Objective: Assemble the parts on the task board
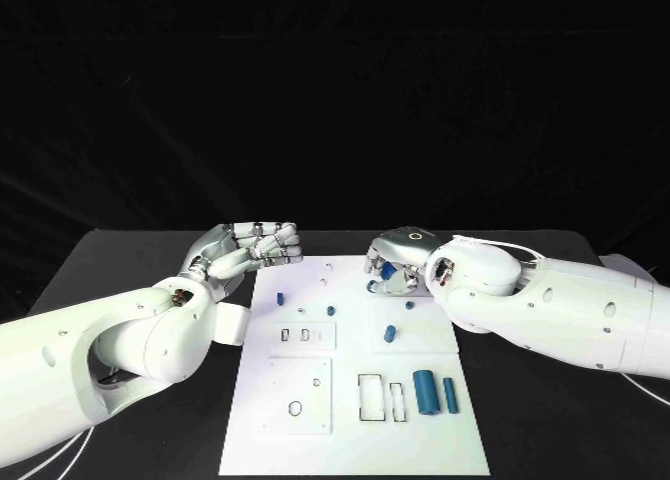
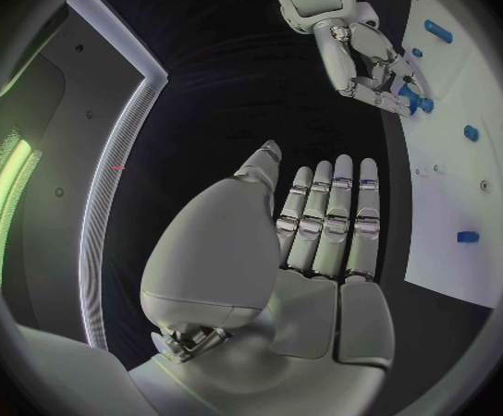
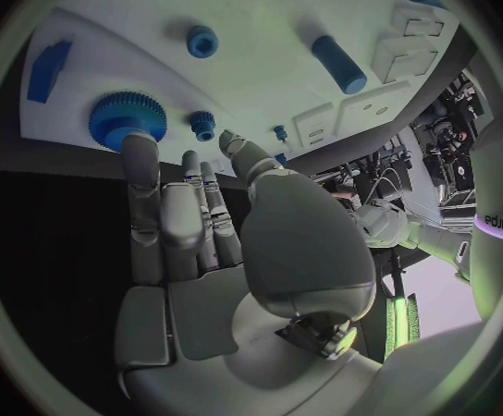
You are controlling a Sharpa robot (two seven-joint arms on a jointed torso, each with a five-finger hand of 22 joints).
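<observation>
Black table (image 1: 133, 260) bearing the white task board (image 1: 350, 420) at its middle. Left hand (image 1: 249, 250) hovers at the board's far left corner, fingers straight and pressed side by side, palm bare, holding nothing. Right hand (image 1: 397, 262) rests over the board's far edge; a fingertip (image 3: 140, 148) touches the large blue gear (image 3: 125, 116), fingers otherwise partly curled, nothing grasped. Beside it, a small blue gear (image 3: 202, 123). Near end of the board: 2 blue cylinders (image 1: 425, 391) lying beside 2 rectangular recesses (image 1: 370, 398), which appear unfilled. Short blue peg (image 1: 390, 334) at mid-board.
</observation>
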